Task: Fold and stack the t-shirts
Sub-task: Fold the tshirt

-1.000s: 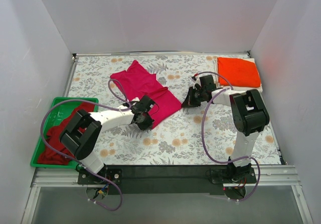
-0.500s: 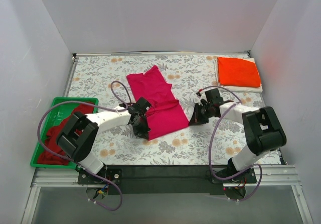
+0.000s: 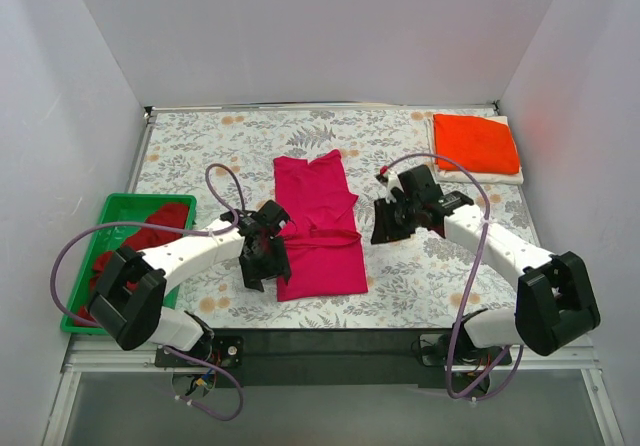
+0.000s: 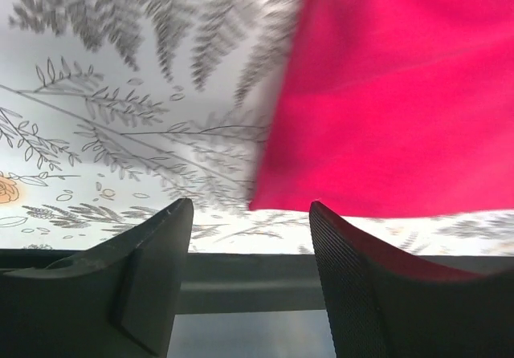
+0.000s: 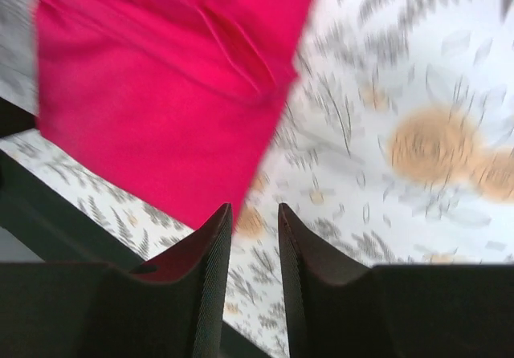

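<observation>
The magenta t-shirt (image 3: 318, 228) lies flat, lengthwise, in the middle of the table, its hem near the front edge. My left gripper (image 3: 260, 266) stands open just off the shirt's left front corner (image 4: 385, 101), with nothing between its fingers (image 4: 152, 250). My right gripper (image 3: 383, 228) sits beside the shirt's right edge (image 5: 161, 93), its jaws slightly open over bare table. A folded orange-red t-shirt (image 3: 475, 142) rests on a folded white t-shirt (image 3: 485, 177) at the back right. A darker red t-shirt (image 3: 135, 246) lies crumpled in the tray.
A green plastic tray (image 3: 80, 306) stands at the left front of the floral-patterned table (image 3: 200, 156). White walls close in the left, back and right sides. A black rail (image 3: 340, 341) runs along the front edge.
Both grippers pulled the magenta shirt toward the front edge and turned it straight, then opened and let go of it. The right arm has swung forward.
</observation>
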You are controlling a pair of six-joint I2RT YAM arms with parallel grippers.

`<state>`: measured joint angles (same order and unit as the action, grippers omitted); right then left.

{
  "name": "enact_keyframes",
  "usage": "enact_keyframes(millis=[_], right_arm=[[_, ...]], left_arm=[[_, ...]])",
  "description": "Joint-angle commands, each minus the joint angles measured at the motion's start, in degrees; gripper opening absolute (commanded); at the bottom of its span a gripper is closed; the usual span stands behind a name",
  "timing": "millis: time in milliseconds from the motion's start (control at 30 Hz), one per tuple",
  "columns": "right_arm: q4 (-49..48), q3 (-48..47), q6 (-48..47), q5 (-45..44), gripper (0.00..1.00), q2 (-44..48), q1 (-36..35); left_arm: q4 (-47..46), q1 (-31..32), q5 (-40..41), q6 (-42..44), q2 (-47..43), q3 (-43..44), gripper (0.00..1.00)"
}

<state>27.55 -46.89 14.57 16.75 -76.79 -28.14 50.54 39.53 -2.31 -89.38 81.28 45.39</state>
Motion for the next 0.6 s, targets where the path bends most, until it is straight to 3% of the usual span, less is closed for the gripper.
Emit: enact_keyframes(millis=[0, 300, 567], right_arm=[[-1.2, -8.3, -6.6, 0.9, 0.31, -1.1, -1.8], [-6.3, -16.6, -9.6, 4.9, 0.25, -16.2, -13.3], [-8.0, -18.7, -10.8, 4.4, 0.25, -24.8, -15.2]], left_arm=[[1.7, 0.0, 5.9, -2.0, -3.5, 5.1, 0.56], [-2.3, 1.2, 3.3, -2.9, -1.8, 7.9, 0.32], [-6.2, 2.0, -0.4, -1.2, 3.9, 6.8, 0.27]])
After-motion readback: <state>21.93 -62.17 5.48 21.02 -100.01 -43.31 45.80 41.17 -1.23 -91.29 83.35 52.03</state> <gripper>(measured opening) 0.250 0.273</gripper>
